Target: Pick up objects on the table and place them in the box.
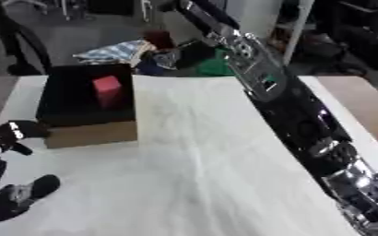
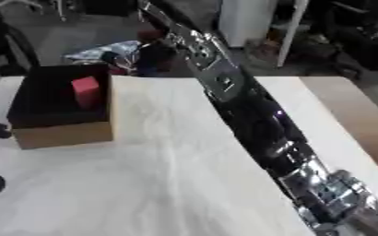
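— At the lower left corner, what shows?

— The left hand point(image 1: 11, 161), dark, resting over the white table point(image 1: 192, 175). Its fingers stand apart and uncurled, and nothing is in them. In the right eye view only a few dark fingertips show at the left edge.

— And next to it?

— Just beyond the hand, on the table's left side, sits the box point(image 1: 87, 110): black inside, with a tan cardboard front wall. It stands upright with its open top facing the camera.

— Anything in it?

— A red block point(image 1: 107, 91), standing on end inside the box, toward the back, toward the right side. It lies within the black walls and no hand touches it.

— Moving right?

— Past the table's far edge lies a patterned blue and white cloth point(image 1: 115, 50), with some dark and green things beside it that I cannot make out.

— And the right arm?

— The right arm point(image 1: 297, 115) runs as a long black and silver diagonal from the lower right corner up toward the far edge, across the right side of the table. Its end reaches the clutter beyond the table, and there I cannot tell the right hand's fingers from the dark things around them, so whether they are relaxed or curled is unclear.
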Controlling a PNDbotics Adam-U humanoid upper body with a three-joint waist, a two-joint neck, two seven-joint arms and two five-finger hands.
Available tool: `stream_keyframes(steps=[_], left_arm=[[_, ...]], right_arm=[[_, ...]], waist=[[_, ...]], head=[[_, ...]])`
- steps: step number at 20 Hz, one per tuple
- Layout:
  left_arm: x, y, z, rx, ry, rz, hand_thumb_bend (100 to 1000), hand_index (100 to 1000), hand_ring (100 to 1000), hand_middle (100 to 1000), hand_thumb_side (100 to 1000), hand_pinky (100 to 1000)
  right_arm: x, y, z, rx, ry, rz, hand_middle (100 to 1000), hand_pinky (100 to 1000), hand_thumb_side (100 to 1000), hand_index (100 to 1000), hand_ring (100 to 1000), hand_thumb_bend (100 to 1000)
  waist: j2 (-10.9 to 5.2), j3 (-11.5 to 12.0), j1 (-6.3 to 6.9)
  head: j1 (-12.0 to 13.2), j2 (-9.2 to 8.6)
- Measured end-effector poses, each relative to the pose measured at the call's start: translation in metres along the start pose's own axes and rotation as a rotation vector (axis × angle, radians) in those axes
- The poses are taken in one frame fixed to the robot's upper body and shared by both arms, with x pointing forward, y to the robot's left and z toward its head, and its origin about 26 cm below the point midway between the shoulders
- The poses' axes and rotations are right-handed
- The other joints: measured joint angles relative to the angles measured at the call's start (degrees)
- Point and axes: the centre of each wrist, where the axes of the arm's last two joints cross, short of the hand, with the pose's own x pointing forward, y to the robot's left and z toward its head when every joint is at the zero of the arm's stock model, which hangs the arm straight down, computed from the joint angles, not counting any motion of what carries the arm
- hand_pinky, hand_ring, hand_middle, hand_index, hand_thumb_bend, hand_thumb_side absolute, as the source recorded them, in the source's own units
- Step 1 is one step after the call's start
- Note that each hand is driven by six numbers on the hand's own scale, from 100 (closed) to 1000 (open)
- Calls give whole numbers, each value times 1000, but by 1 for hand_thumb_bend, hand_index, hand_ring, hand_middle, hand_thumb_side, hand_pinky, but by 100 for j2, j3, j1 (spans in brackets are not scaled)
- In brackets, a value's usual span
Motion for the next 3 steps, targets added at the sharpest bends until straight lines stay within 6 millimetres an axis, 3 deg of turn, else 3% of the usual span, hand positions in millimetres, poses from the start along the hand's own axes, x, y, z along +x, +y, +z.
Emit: stream_keyframes(steps=[1,3], left_arm=[[-1,-2,1,-16,-5,-9,1000,769,854,759,314,644],[-3,-4,4,-46,-15,-30,1000,798,879,780,117,652]], right_arm=[[-1,1,6,-1,2,-7,894,884,150,925,1000,437],[-1,1,19,-2,3,-22,894,884,155,926,1000,408]], waist=[[0,-99,37],[0,-196,112]], head=[[26,11],[68,15]])
